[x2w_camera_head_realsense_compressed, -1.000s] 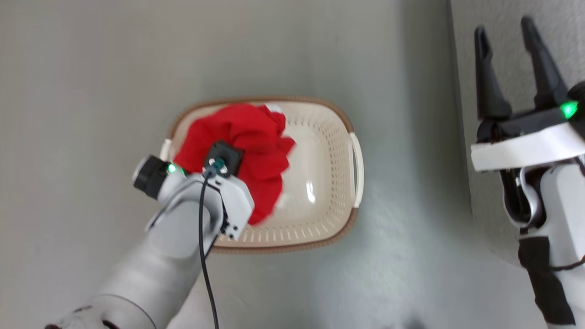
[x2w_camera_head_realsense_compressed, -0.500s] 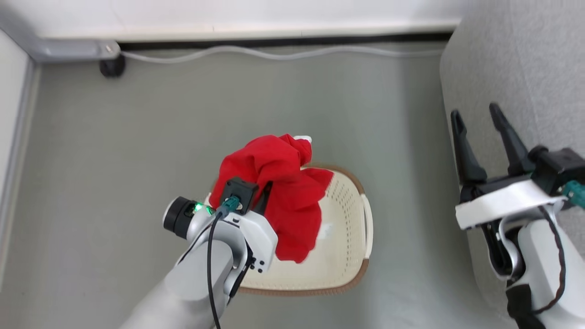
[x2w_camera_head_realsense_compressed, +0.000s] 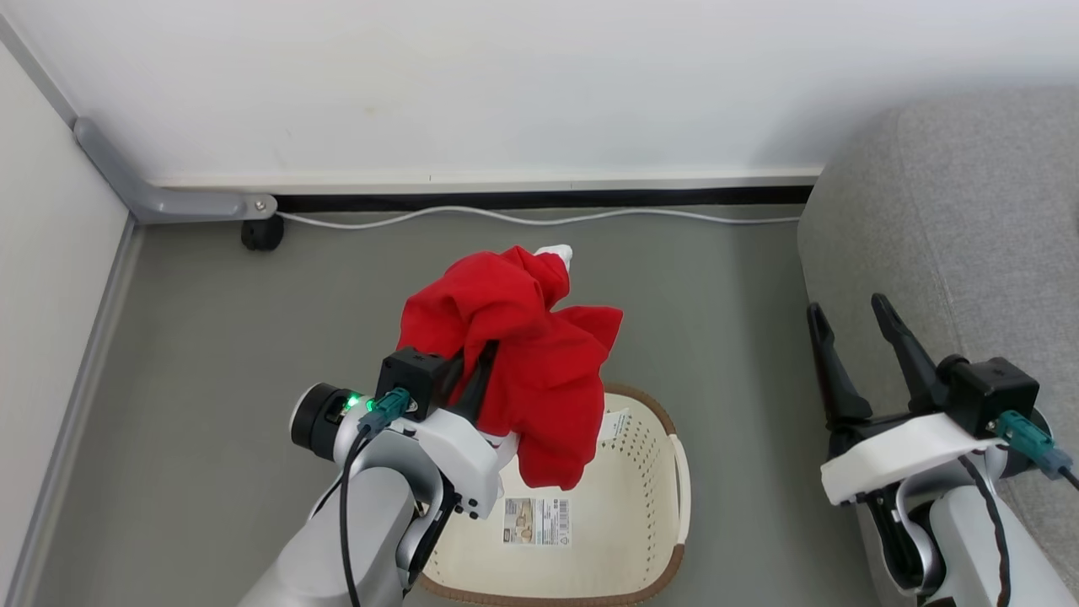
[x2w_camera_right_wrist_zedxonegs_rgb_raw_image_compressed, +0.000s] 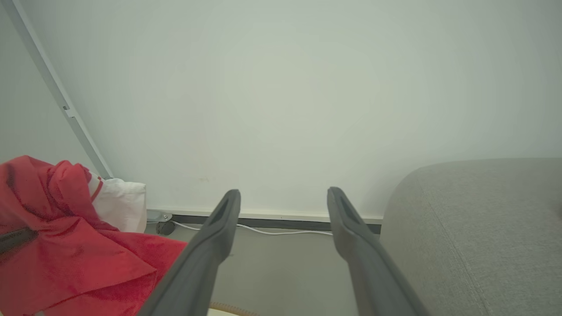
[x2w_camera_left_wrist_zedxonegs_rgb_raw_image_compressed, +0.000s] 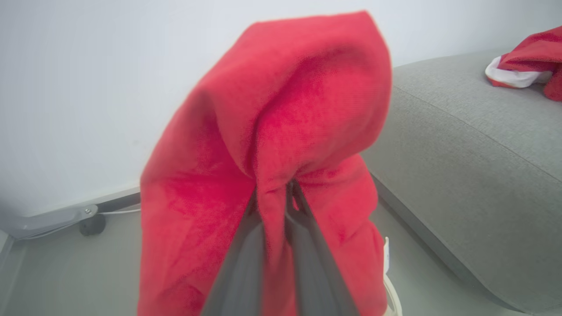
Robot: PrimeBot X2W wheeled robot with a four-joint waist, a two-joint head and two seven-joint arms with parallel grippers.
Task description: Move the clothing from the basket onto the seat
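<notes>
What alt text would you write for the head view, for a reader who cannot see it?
The robot's left gripper holds a bunched red garment above a cream laundry basket on a grey floor. Its right gripper hangs open beside a grey sofa on the right.

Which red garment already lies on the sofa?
The garment with white trim, resting on the grey sofa. The other garment hangs from the left gripper, above the basket.

1. Bright, even, soft light in all views; the wall (x2w_camera_head_realsense_compressed: 506, 84) reads pale and flat;
2. A faint shadow darkens the floor (x2w_camera_head_realsense_compressed: 725, 337) beside the sofa (x2w_camera_head_realsense_compressed: 952, 211);
3. The left wrist view shows the red clothing (x2w_camera_left_wrist_zedxonegs_rgb_raw_image_compressed: 281, 109) blurred, close to the lens.
</notes>
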